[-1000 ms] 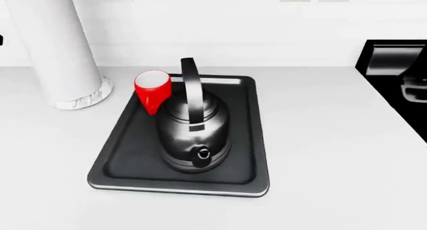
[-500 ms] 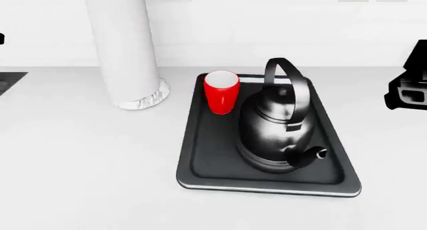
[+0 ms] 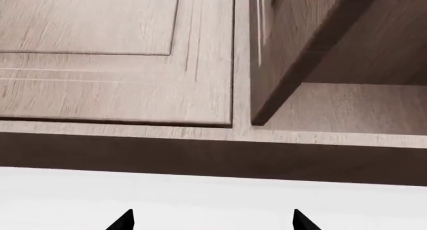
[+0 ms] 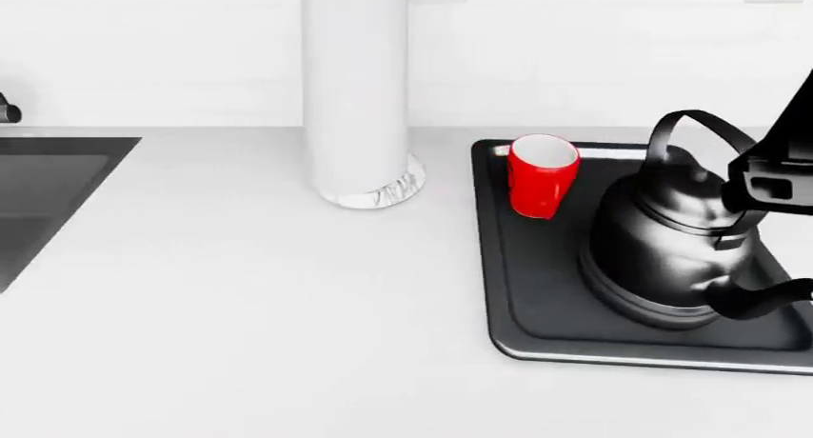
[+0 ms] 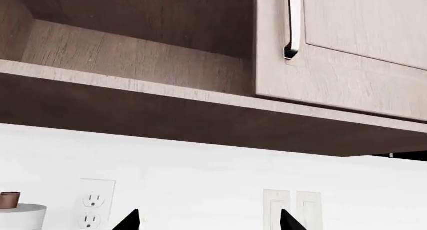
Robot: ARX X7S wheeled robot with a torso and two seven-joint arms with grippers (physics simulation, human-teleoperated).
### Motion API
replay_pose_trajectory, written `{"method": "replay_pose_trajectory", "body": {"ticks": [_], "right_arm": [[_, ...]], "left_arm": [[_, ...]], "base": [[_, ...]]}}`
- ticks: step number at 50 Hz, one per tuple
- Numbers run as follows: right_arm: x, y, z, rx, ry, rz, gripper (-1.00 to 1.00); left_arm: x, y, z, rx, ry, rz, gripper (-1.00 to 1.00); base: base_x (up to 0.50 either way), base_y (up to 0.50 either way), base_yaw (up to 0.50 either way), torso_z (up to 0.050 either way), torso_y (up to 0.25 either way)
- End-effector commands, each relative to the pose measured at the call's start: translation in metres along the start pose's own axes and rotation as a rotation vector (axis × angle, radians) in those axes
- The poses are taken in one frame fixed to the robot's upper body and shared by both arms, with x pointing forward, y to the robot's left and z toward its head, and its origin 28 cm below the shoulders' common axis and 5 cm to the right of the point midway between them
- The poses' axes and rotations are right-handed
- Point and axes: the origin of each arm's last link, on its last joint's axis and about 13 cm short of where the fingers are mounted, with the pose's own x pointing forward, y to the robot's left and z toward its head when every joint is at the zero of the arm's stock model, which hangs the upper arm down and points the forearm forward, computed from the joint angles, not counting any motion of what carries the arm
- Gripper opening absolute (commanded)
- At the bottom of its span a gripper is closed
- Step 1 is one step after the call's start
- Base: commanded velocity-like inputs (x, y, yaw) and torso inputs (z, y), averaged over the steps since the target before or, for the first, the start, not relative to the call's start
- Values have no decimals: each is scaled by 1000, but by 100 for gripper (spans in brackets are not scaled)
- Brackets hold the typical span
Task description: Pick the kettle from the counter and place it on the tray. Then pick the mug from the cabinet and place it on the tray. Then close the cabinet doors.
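On the white counter the dark tray sits at the right side of the head view, running off the right edge. The glossy kettle stands upright on it, its arched handle rising toward the upper right and its spout curving out at the lower right. The red mug stands upright on the tray's far left corner, just beside the kettle, with a small gap showing between them. A tall white cylinder with a marbled base stands on the counter left of the tray, near it but apart. A dark sink fills the left edge of the frame. A black piece of the robot cuts in at the right edge over the kettle's handle; which part it is I cannot tell.

In the left wrist view the left gripper shows only two black fingertips at the bottom, set well apart with nothing between them, facing a closed wooden cabinet door and, at the upper right, an open door seen edge-on.

In the right wrist view the right gripper likewise shows two tips spread wide and empty. Above it is the open cabinet interior, a door with a metal handle, and a wall outlet at the lower left
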Motion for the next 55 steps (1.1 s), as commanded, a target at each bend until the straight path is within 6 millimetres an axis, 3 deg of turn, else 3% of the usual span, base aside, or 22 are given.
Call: {"method": "replay_pose_trajectory", "body": {"ticks": [1, 4, 7, 16, 26, 41, 55], "right_arm": [[-1, 0, -2, 34, 26, -6, 100], [-2, -3, -2, 47, 41, -22, 100], [-2, -4, -2, 50, 45, -24, 100], [-2, -4, -1, 54, 44, -22, 100], [-3, -6, 0, 58, 42, -23, 100], [-6, -6, -4, 65, 49, -21, 100], [-8, -8, -8, 73, 56, -18, 100]], "left_arm": [[5, 4, -2, 48, 23, 68, 100], [29, 28, 31, 168, -122, 332, 100], [39, 35, 44, 201, -176, 389, 100], [59, 44, 63, 78, -199, 338, 100], [97, 41, 90, -2, -218, 243, 100], [151, 13, 131, -84, -148, 89, 100], [167, -44, 145, -78, -127, -82, 100]], "base": [[0, 0, 0, 0, 0], [0, 0, 0, 0, 0], [0, 0, 0, 0, 0], [0, 0, 0, 0, 0], [0, 0, 0, 0, 0], [0, 0, 0, 0, 0], [0, 0, 0, 0, 0]]}}
